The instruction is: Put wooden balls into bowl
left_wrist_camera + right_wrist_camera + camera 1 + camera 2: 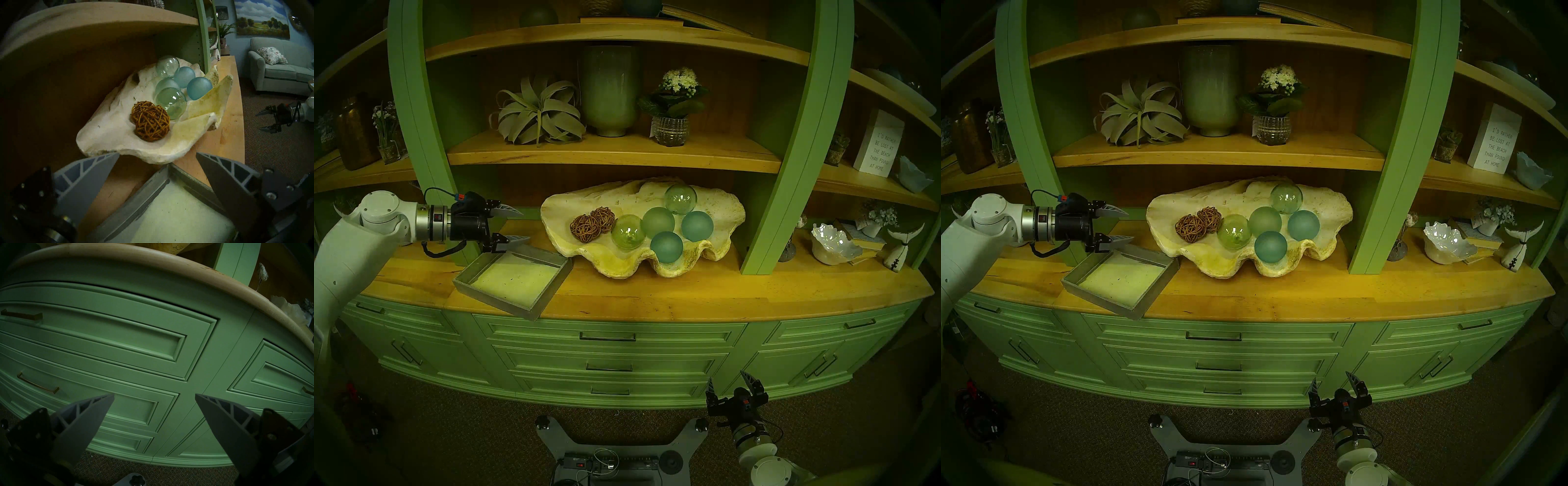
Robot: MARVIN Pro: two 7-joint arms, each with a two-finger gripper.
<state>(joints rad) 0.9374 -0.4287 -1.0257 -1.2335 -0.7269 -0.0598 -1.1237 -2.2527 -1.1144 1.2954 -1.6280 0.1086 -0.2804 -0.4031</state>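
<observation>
Two brown woven wooden balls (pixel 584 228) (pixel 602 216) lie touching each other inside the left end of the bowl (pixel 619 263), a big cream-yellow clam shell on the wooden counter. In the left wrist view one wooden ball (pixel 152 123) sits in front of the other (pixel 139 108) in the bowl (pixel 108 135). My left gripper (pixel 522 226) hangs open and empty just left of the shell, over the grey tray's back corner. My right gripper (pixel 729 380) is open and empty, low in front of the drawers, pointing forward.
Several green and teal glass spheres (pixel 658 222) fill the bowl's middle and right. An empty square grey tray (pixel 514 298) overhangs the counter's front edge. Green uprights (pixel 789 152) flank the bay and a shelf (pixel 612 154) hangs above. White ruffled bowl (pixel 833 242) at right.
</observation>
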